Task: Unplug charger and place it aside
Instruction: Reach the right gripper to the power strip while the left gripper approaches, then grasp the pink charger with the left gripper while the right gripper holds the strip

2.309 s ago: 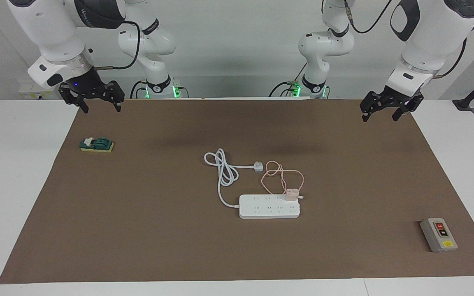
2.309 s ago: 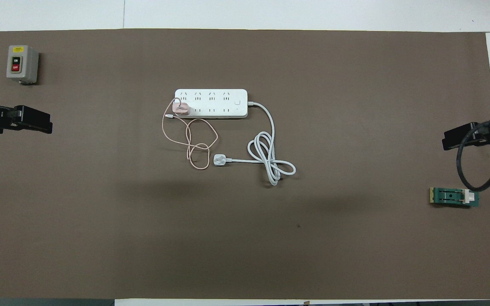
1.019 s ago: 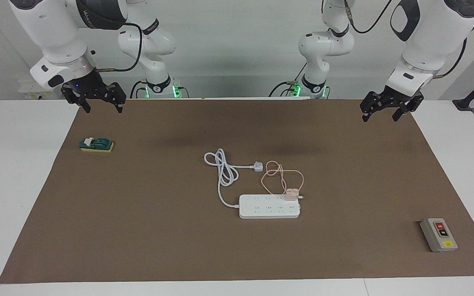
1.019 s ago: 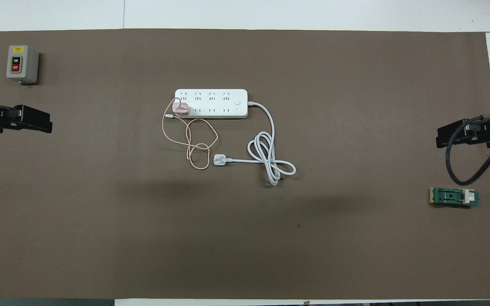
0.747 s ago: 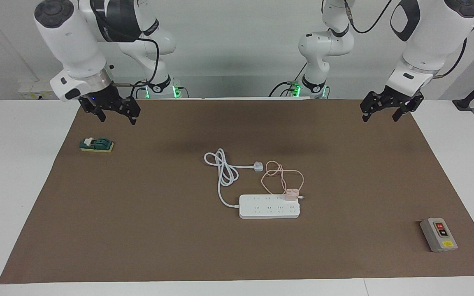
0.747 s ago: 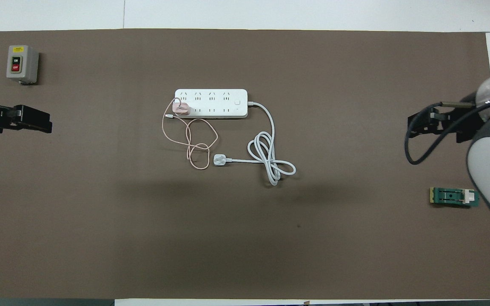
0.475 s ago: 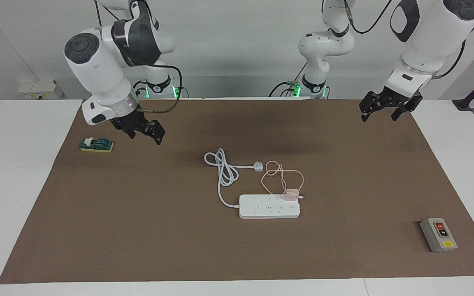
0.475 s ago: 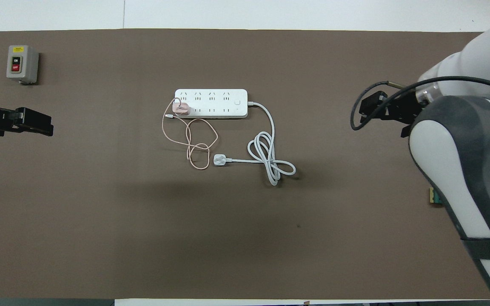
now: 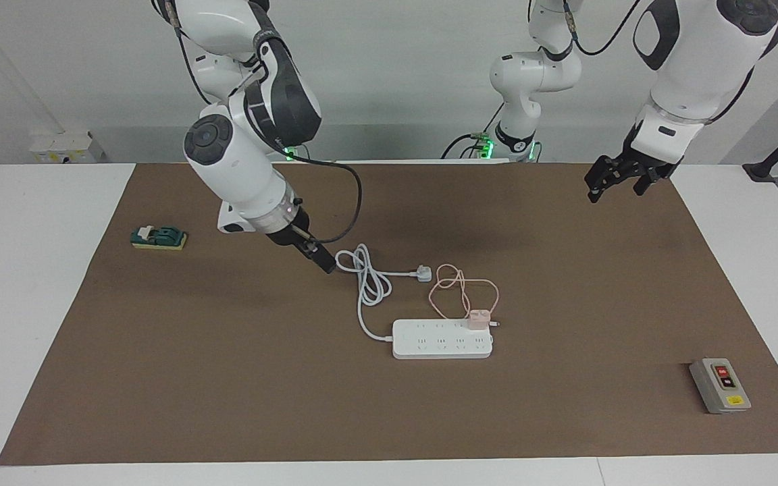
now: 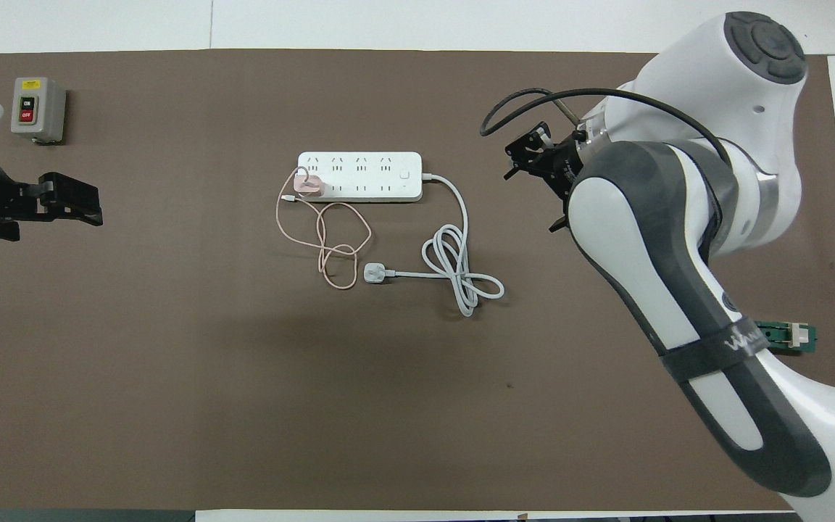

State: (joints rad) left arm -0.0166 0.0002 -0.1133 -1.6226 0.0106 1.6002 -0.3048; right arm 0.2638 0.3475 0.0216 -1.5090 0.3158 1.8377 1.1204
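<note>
While nothing is gripped yet, plenty to read off the facing view. Pink charger (image 9: 478, 318) plugged into the power strip (image 9: 442, 339), at the strip's end toward the left arm, on the row nearer the robots. Thin pink cable (image 9: 462, 289) looped on the mat just robot-side of it. Right gripper (image 9: 322, 260) up over the mat beside the white cord coil (image 9: 366, 273), holding nothing, jaws edge-on but spread wide. Left gripper (image 9: 615, 182) waiting over the mat's corner near its own base, fingers apart, empty.

From overhead, same story. Strip (image 10: 359, 176) lying lengthwise along the table, end to end between the two arms, charger (image 10: 309, 185) on the end away from the right gripper (image 10: 530, 156). So the whole strip sits between those jaws and the charger. Left gripper (image 10: 69, 208) well apart too, but with bare mat in its way. Probably about even on reach; pull looks like straight up off the strip.
</note>
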